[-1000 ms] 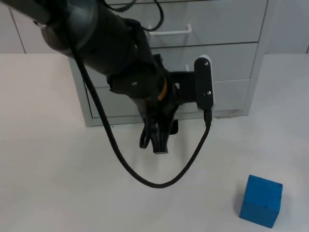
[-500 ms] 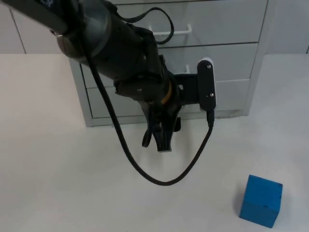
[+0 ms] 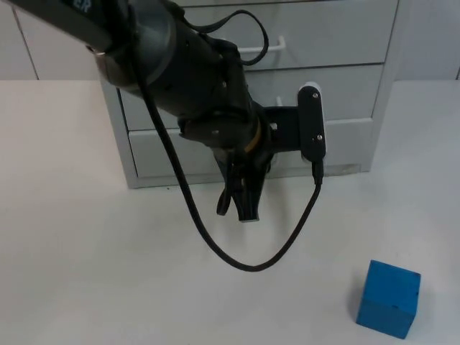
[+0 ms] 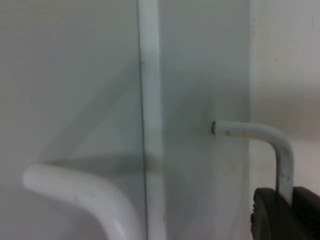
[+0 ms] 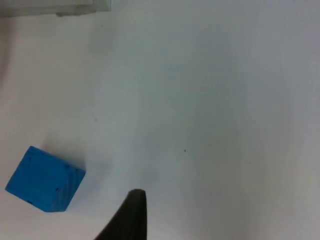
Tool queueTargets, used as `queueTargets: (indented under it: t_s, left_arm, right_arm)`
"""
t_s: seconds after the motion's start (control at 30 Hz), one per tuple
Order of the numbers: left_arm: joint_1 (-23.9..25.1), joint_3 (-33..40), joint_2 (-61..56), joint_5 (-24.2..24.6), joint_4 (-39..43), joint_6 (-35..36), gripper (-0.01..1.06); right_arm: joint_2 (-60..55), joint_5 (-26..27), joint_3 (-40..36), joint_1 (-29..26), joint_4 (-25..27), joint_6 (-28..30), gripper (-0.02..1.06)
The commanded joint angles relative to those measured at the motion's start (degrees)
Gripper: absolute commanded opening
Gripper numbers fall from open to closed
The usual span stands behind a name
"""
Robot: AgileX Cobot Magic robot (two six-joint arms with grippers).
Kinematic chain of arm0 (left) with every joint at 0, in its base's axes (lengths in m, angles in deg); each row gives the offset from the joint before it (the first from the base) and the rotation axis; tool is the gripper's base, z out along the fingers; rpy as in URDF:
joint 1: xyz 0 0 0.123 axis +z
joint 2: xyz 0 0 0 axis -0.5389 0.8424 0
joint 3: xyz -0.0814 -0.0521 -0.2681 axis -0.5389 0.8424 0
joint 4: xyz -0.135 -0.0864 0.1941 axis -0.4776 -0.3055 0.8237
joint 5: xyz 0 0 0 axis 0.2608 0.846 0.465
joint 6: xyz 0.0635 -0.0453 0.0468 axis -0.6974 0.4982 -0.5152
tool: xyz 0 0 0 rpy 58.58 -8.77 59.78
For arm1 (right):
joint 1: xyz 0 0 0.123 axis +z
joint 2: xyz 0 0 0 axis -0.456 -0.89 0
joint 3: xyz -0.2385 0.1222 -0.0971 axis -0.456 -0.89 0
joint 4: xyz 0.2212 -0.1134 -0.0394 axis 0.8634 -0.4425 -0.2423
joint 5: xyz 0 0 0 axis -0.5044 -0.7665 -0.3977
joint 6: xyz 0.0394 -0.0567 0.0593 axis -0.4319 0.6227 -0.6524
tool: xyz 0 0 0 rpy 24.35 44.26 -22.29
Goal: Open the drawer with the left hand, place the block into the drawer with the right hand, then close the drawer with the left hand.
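Drawer (image 3: 215,147) front shut behind left end effector (image 3: 241,205); block (image 3: 388,298) apart.

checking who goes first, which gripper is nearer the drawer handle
Left. The left gripper hangs just in front of the drawer unit, its fingertip right by a white handle. The right gripper waits over the table beside the blue block.

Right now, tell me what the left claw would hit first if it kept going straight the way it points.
Probably the grey metal drawer front: the left claw faces it closely, one fingertip beside a white wire handle. Depth is unclear.
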Motion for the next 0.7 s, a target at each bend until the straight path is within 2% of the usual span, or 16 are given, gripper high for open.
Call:
queueTargets:
  t_s: [0.0, 0.17, 0.43, 0.67]
  left_arm:
    - [0.17, 0.50, 2.53, 0.23, -4.51, 1.07, 0.00]
    - [-0.28, 0.70, 2.63, 1.62, -6.71, 1.07, 0.00]
    - [-5.49, 1.14, 2.63, 10.92, -7.50, 0.90, 0.00]
    - [-8.53, 1.14, 2.27, 15.34, -12.86, 0.42, 0.00]
  right_arm:
    - [0.14, 1.02, -0.31, -0.34, 0.13, 0.22, 1.05]
    - [0.14, 1.02, -0.31, -0.34, 0.13, 0.22, 1.05]
    - [0.14, 1.14, -0.31, -0.34, 0.13, 0.22, 1.05]
    - [0.14, 1.02, -0.31, -0.34, 0.13, 0.22, 1.05]
